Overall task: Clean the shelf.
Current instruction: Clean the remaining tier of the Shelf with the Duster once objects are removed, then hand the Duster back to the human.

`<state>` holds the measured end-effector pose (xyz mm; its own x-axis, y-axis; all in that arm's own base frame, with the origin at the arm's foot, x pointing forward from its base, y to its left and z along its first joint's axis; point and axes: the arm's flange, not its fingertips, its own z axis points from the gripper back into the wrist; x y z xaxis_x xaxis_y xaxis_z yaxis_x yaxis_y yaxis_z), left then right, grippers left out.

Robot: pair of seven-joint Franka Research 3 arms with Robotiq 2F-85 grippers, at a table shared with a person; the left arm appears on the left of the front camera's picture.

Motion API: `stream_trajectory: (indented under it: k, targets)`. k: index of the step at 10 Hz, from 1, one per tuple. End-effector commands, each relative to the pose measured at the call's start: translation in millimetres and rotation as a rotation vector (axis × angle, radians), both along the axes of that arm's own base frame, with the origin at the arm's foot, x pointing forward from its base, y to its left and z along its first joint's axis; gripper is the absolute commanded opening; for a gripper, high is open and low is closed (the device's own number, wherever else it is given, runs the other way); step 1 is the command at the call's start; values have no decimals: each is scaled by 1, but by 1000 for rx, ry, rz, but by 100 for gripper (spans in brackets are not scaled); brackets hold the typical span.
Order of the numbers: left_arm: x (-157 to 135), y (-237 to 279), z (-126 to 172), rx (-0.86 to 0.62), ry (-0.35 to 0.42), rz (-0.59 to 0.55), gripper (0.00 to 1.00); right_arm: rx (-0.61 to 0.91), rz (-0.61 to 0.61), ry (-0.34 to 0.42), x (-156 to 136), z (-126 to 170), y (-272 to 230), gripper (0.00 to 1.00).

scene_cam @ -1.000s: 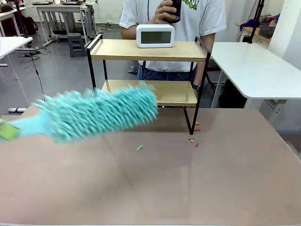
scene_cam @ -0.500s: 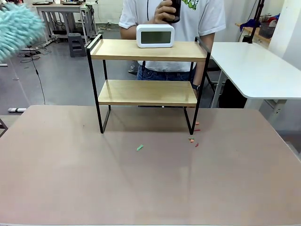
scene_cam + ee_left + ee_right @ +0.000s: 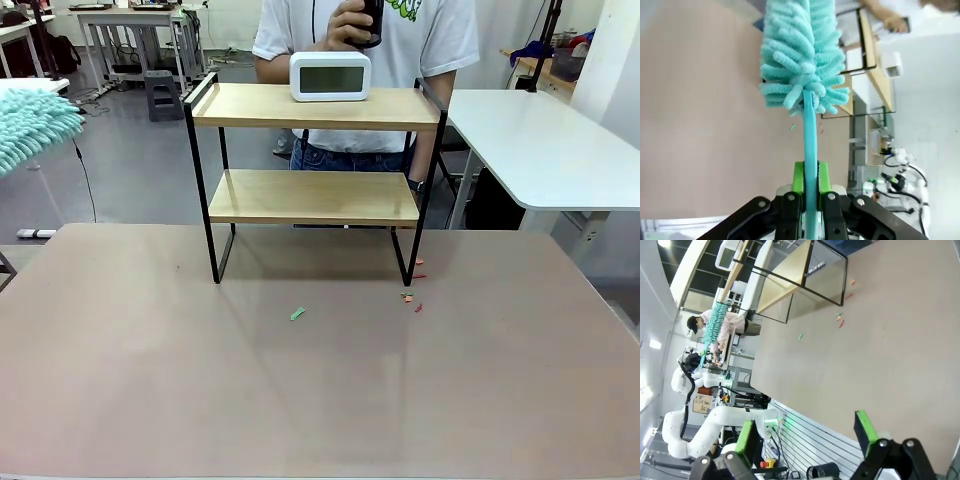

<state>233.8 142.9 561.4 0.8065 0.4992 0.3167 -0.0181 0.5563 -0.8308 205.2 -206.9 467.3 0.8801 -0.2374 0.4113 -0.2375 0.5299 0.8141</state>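
Shelf (image 3: 312,195), two-tier, stands at the far middle of the brown table (image 3: 300,400); a white digital clock (image 3: 330,76) sits on its top board, and a person's hand (image 3: 350,25) behind holds a dark object. Small coloured scraps (image 3: 410,296) lie by its front right leg, with one green scrap (image 3: 298,313) in front of it. Left gripper (image 3: 810,185) is clamped on the handle of a teal microfibre duster (image 3: 802,55), raised well left of the shelf; right gripper (image 3: 805,429) has its jaws wide and empty above the table.
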Motion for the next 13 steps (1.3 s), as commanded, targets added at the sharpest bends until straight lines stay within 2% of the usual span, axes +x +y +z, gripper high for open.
stream_trajectory:
  k: [1,11,12,13]
  targets:
    - [-43,18,15,-15,-121,-6,12,11,0,-37,2,3,0,100]
    - [-43,18,15,-15,-121,-6,12,11,0,-37,2,3,0,100]
    - [-43,18,14,-17,-100,4,12,0,0,0,0,0,0,100]
    - [-43,-3,43,-7,-184,-84,12,-79,-6,-115,-1,38,-2,100]
